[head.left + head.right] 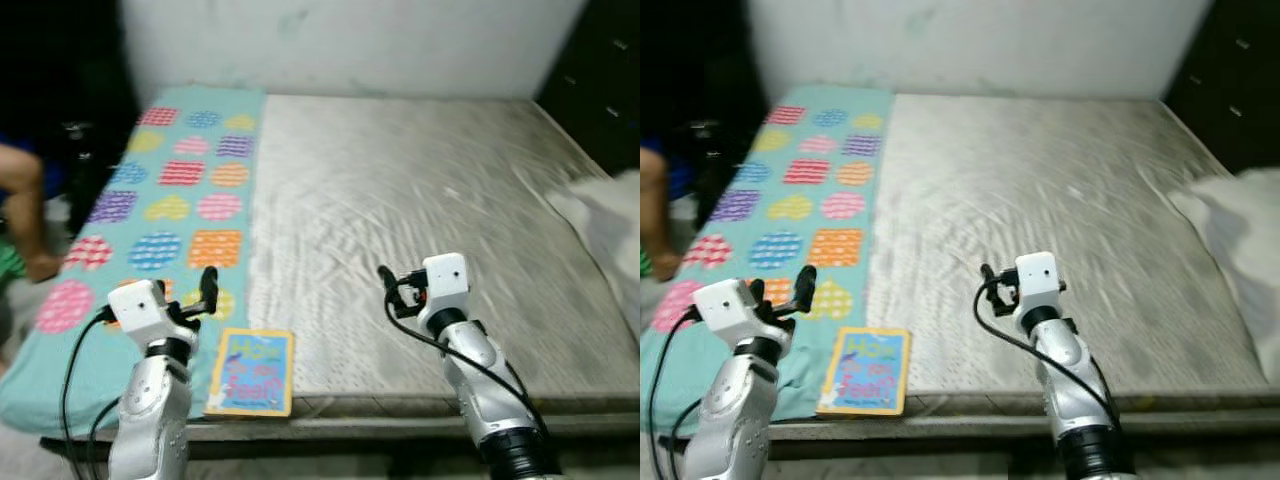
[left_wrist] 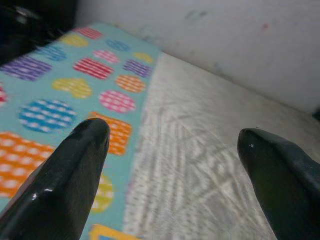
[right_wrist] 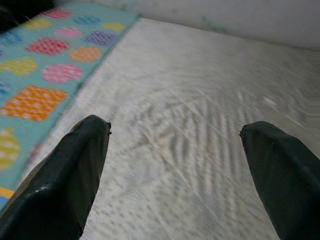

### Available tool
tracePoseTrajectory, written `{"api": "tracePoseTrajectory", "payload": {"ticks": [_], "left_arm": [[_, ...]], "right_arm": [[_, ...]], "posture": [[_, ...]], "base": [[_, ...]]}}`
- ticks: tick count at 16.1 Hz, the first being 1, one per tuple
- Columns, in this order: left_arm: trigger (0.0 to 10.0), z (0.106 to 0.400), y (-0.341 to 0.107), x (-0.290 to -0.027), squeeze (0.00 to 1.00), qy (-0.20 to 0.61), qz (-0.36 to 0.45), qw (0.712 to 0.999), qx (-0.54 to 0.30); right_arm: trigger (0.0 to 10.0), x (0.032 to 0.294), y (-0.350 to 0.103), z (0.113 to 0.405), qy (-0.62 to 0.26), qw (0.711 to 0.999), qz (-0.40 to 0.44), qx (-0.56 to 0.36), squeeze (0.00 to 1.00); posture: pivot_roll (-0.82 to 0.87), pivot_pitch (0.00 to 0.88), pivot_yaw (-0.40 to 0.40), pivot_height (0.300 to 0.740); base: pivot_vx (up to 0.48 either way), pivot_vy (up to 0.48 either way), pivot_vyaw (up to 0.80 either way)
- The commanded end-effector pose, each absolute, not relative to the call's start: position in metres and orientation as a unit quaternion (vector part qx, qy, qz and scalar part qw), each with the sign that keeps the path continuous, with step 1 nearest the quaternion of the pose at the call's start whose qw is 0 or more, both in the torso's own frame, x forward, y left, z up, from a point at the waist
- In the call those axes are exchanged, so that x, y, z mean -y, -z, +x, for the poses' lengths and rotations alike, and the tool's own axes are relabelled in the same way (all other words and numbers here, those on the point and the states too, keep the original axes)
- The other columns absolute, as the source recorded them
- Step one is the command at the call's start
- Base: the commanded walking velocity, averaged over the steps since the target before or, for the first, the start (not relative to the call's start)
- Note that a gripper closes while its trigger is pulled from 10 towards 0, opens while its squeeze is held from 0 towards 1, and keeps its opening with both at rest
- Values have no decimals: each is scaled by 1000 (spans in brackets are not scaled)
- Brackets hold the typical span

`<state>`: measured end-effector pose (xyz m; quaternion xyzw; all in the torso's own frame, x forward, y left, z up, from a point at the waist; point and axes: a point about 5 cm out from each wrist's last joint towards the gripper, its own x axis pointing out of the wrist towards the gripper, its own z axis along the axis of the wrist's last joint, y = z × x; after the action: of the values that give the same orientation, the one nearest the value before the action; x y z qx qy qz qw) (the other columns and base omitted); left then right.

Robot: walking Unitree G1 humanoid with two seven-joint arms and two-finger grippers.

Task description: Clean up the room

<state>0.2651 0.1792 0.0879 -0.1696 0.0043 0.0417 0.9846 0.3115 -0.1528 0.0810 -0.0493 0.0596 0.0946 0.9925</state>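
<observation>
A thin picture book [image 1: 252, 371] with a blue cover and yellow border lies flat at the bed's front edge, where the teal blanket [image 1: 170, 190] with coloured patches meets the bare grey mattress [image 1: 420, 180]. My left gripper [image 1: 207, 287] hovers just above and to the left of the book, over the blanket. It is open with nothing between its fingers [image 2: 75, 165]. My right gripper [image 1: 390, 285] is held over the mattress to the right of the book, also open and empty, its fingers [image 3: 75, 160] spread wide.
A rumpled white cloth [image 1: 610, 220] lies at the bed's right side. A pale wall [image 1: 350, 40] runs behind the bed, and dark furniture [image 1: 600, 80] stands at the far right. A person's leg [image 1: 25, 210] is beside the bed on the left.
</observation>
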Motion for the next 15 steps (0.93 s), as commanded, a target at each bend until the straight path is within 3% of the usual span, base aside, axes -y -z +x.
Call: {"api": "tracePoseTrajectory", "payload": {"ticks": [1, 6, 15], "left_arm": [[10000, 265, -86, -181, 0, -44, -171, 984, -12], [10000, 265, -86, -180, 0, -45, -173, 984, -11], [10000, 266, -89, -181, 0, -47, -159, 986, -6]], "right_arm": [[10000, 151, -83, 313, -99, 992, -50, -56, 0], [10000, 150, -81, 311, -104, 991, -52, -59, 0], [10000, 147, -78, 310, -115, 990, -51, -64, 0]], "posture": [[-71, 60, -36, 740], [-71, 62, -37, 740], [-67, 47, -35, 740]], "base": [[0, 480, 0], [0, 455, 0], [0, 0, 0]]}}
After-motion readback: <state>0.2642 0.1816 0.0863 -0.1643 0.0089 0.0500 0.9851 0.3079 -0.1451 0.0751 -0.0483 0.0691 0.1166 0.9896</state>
